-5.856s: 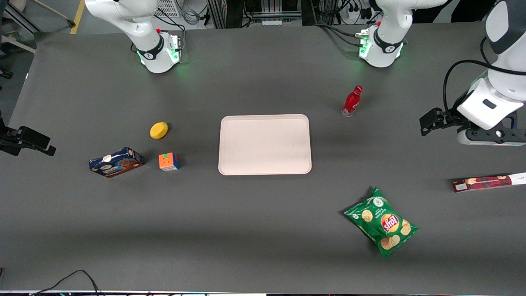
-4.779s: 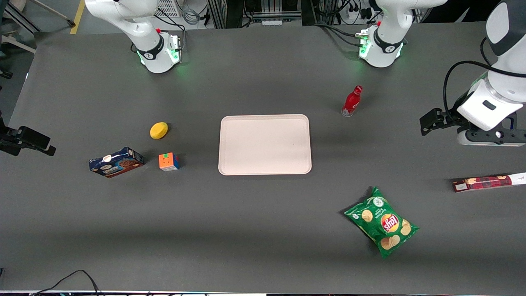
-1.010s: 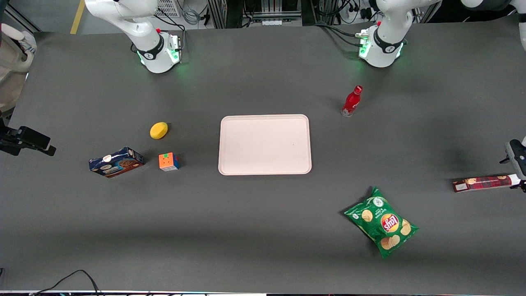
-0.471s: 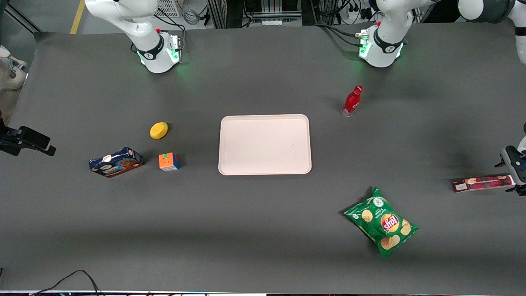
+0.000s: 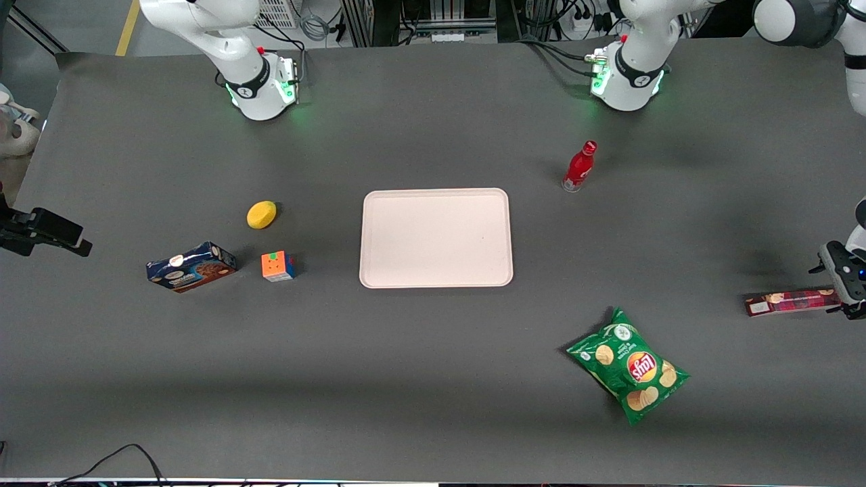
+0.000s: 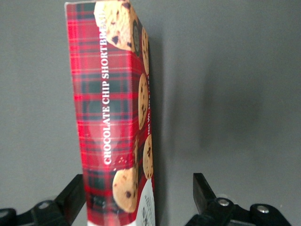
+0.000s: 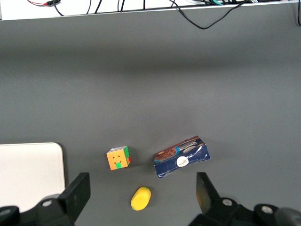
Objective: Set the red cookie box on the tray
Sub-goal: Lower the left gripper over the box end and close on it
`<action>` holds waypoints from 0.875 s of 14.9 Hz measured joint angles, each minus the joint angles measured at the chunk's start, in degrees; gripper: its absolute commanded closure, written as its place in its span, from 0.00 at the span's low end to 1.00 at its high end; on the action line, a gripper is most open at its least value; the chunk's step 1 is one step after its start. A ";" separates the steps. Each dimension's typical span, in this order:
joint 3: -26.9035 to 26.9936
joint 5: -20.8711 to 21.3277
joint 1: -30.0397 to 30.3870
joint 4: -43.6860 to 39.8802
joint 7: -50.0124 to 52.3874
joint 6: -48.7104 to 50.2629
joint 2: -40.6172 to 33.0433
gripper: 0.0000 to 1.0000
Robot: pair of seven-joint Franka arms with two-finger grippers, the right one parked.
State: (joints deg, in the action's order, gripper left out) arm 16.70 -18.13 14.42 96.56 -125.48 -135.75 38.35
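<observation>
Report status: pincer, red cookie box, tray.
Pincer open, straddling white end of red cookie box, neither finger touching it. Box flat on table at working arm's end, not lifted. Tray bare; chips bag lies nearer camera.

Robotics laboratory. Indicators: white robot arm bases with green status lights point(image 5: 260, 84) mounted on a dark grey matte table point(image 5: 433, 379); metal equipment racks with black cables point(image 5: 433, 20) at 12 o'clock; black two-finger gripper point(image 6: 138, 181) at 3 o'clock, fingers apart.

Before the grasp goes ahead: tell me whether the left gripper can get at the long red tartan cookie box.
Probably yes: the left gripper is over the long red tartan cookie box, jaws open astride its white end, nothing between.
</observation>
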 measured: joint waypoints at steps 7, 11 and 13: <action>0.01 -0.98 0.01 -0.35 -0.01 -0.22 1.75 0.50; 0.01 -1.12 0.01 -0.75 -0.01 -0.83 2.07 0.83; -0.06 -1.13 -0.02 -1.77 -0.01 -0.81 2.19 0.83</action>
State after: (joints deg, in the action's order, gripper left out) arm 16.65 -19.26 14.40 94.79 -125.49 -136.56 40.53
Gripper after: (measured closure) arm 0.758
